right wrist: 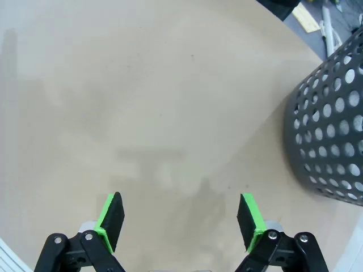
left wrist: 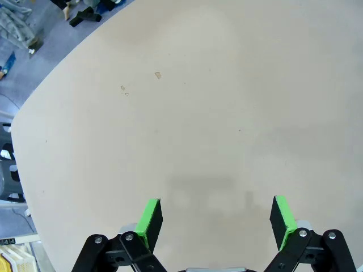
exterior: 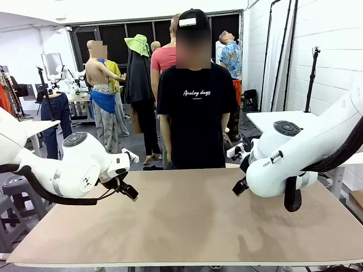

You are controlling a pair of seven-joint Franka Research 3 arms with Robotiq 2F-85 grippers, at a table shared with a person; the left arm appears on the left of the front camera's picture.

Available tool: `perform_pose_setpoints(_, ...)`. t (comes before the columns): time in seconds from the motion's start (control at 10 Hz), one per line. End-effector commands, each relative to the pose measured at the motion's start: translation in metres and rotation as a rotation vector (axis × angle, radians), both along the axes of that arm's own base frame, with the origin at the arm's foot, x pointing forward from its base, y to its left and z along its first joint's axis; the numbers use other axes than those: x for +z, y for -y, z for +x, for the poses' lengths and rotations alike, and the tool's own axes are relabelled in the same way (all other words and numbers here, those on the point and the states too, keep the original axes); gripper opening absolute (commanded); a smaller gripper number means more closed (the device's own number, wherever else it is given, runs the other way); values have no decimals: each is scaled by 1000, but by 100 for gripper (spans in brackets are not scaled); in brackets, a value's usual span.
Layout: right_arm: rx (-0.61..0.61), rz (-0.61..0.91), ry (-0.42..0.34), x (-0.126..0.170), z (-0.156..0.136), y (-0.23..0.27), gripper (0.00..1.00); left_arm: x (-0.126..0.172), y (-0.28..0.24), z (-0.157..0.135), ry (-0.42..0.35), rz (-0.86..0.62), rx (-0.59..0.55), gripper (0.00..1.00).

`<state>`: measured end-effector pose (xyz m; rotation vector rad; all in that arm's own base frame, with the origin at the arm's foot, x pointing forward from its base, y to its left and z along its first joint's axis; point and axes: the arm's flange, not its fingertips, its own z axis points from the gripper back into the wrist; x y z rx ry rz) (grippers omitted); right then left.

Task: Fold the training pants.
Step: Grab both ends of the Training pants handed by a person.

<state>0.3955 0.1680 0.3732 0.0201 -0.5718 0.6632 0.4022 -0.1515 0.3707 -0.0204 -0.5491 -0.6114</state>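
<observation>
The training pants are out of view. My left gripper (left wrist: 217,218) hangs open over the bare tan table (left wrist: 198,113), green pads (left wrist: 150,222) wide apart with nothing between them. The right gripper (right wrist: 181,218) is open too, above bare tabletop (right wrist: 142,102), and holds nothing. In the front view the left gripper (exterior: 130,192) hovers over the table's left side and the right gripper (exterior: 239,187) over its right side, both near the far edge.
A person in a black T-shirt (exterior: 195,102) stands at the table's far edge (exterior: 187,169), between the two arms. A dark perforated thing hangs over the table beside my right gripper. The table's corner (left wrist: 17,119) lies left of the left gripper.
</observation>
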Motion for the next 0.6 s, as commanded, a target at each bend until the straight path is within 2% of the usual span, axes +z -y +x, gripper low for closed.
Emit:
perform_pose_setpoints(0.0,0,1,0,0,0,0,100,0,-1,0,0,-1,2,100)
perform_pose_setpoints(0.3,0,0,0,0,0,0,100,0,0,0,0,0,0,100)
perform_pose_setpoints(0.5,18,14,-14,23,-6,11,100,22,-2,-8,10,-10,16,100)
